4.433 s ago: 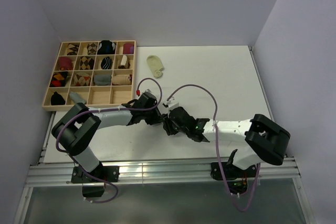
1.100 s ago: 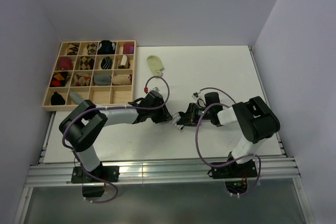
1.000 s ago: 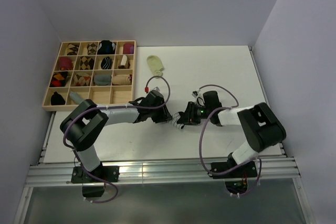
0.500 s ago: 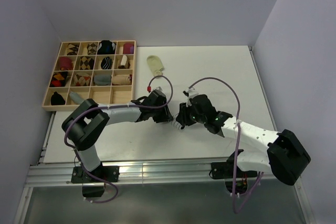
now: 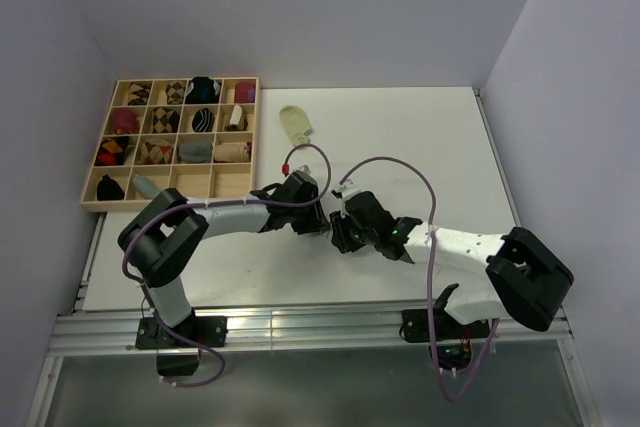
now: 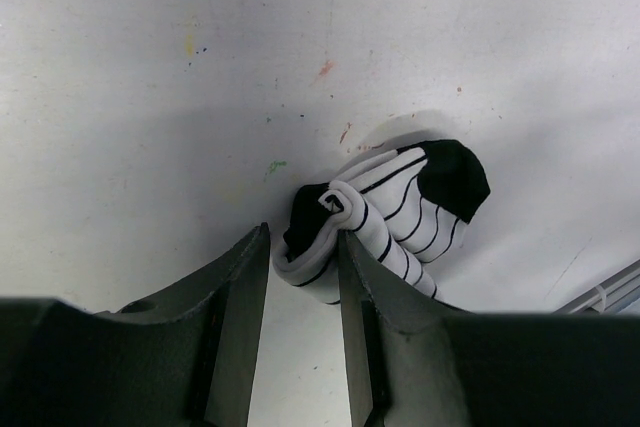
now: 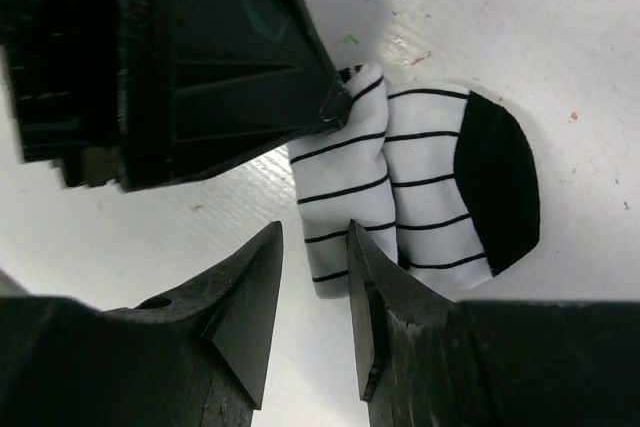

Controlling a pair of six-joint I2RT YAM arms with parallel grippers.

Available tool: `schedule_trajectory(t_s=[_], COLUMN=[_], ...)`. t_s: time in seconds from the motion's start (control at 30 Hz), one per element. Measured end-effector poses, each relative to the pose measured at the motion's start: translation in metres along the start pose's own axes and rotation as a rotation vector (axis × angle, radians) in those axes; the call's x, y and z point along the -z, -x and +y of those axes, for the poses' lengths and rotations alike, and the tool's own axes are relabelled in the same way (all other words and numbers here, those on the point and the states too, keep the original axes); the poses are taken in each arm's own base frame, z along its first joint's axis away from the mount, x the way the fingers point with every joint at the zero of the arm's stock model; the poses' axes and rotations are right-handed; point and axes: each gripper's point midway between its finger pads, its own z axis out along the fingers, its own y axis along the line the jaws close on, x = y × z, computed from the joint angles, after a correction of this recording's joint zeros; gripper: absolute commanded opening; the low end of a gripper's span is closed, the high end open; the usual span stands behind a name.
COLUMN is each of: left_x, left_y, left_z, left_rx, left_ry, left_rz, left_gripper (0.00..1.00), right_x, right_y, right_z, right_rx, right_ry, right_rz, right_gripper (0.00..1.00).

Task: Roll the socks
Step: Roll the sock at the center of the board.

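The white sock with thin black stripes (image 6: pixel 420 217) lies partly rolled on the table's middle, its black toe (image 7: pixel 495 187) flat. My left gripper (image 6: pixel 303 239) is shut on its rolled end, and its fingertips (image 7: pixel 335 107) show pinching that end in the right wrist view. My right gripper (image 7: pixel 315 232) stands open at the roll's near edge, which sits just beyond its tips. Seen from above, the left gripper (image 5: pixel 318 222) and the right gripper (image 5: pixel 340 234) meet over the sock. The pale yellow-green sock (image 5: pixel 296 124) lies flat farther back.
A wooden compartment tray (image 5: pixel 165 203) with several rolled socks sits at the table's left back. The table's near edge and rail (image 5: pixel 300 322) run along the bottom, with both arm bases there.
My right arm has swung round so its gripper now comes at the striped sock from the near right, and its jaws have narrowed. The left gripper has moved a little to the right.
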Motion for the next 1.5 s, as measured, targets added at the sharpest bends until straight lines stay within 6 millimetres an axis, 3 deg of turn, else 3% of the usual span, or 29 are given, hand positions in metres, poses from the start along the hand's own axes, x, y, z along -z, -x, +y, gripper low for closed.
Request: schedule_trajectory(t_s=[0.63,0.73,0.77,0.87,1.03,1.27,1.37,1.5], left_x=[0.0,0.0,0.0,0.003,0.027,0.081,0.093,0.095], left_y=[0.003,0.007,0.009,0.017,0.038,0.07,0.07,0.056], left_z=[-0.002,0.002,0.003,0.008,0.019,0.03,0.032,0.048], left_rx=[-0.02,-0.013,-0.008,0.011,0.061,0.144,0.149,0.167], left_ry=[0.014,0.022,0.024,0.035,0.031,-0.005,-0.021,-0.009], left_rz=[0.0,-0.003,-0.006,-0.016,-0.08,-0.249,-0.283,-0.274], left_gripper=[0.4,0.41,0.41,0.45,0.56,0.69,0.74,0.76], right_x=[-0.017,-0.023,-0.024,-0.027,-0.03,-0.033,-0.032,-0.033], right_y=[-0.003,-0.003,-0.001,0.003,0.004,0.005,0.012,0.024], right_z=[-0.019,-0.018,-0.017,-0.013,-0.003,0.034,0.043,0.041], right_rx=[-0.091,-0.086,-0.086,-0.089,-0.1,-0.175,-0.276,-0.45], right_ry=[-0.205,-0.236,-0.244,-0.25,-0.196,0.018,0.12,0.248], right_rz=[0.047,0.068,0.069,0.061,0.065,0.149,0.165,0.136], right_gripper=[0.45,0.24,0.08,0.0,0.0,0.0,0.0,0.0])
